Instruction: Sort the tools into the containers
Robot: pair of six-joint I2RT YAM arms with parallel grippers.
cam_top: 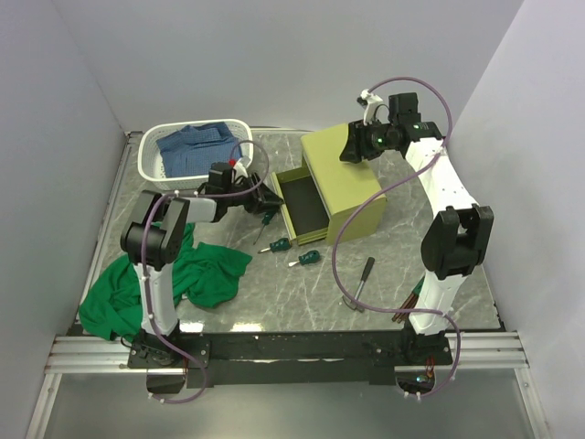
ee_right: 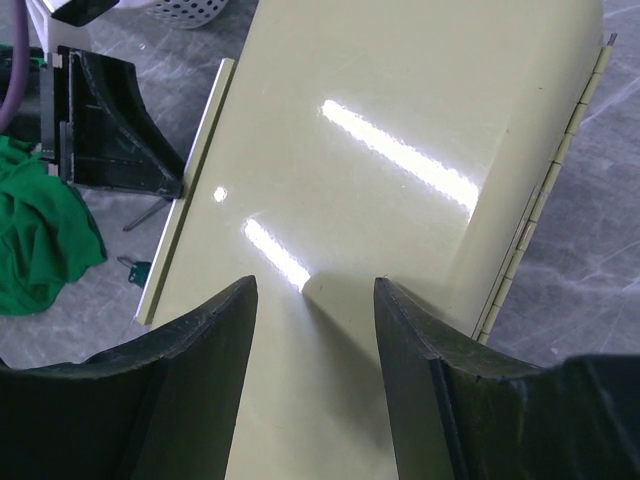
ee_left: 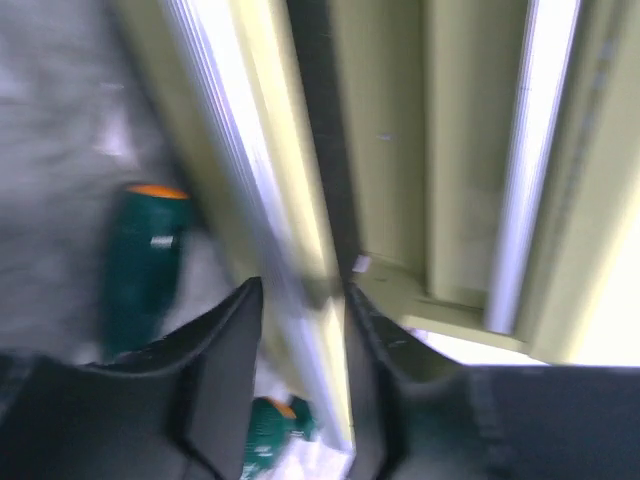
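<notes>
The tool chest [cam_top: 352, 178] stands with one drawer [cam_top: 304, 203] pulled out. My left pincer [ee_left: 303, 290] straddles that drawer's silver front, but blur hides whether it clamps. My right pincer [ee_right: 315, 285] hangs spread over the chest's lid, grasping nothing. A stubby screwdriver [cam_top: 311, 259] lies just beside the drawer on the chest's near side, and the hammer [cam_top: 366, 277] lies nearer me.

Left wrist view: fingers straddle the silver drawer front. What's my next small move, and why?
Probably release the left gripper from the silver-fronted drawer of the olive-yellow metal tool chest and back off: the drawer already stands well out, and a dark-green-handled screwdriver lies just beside it.
</notes>
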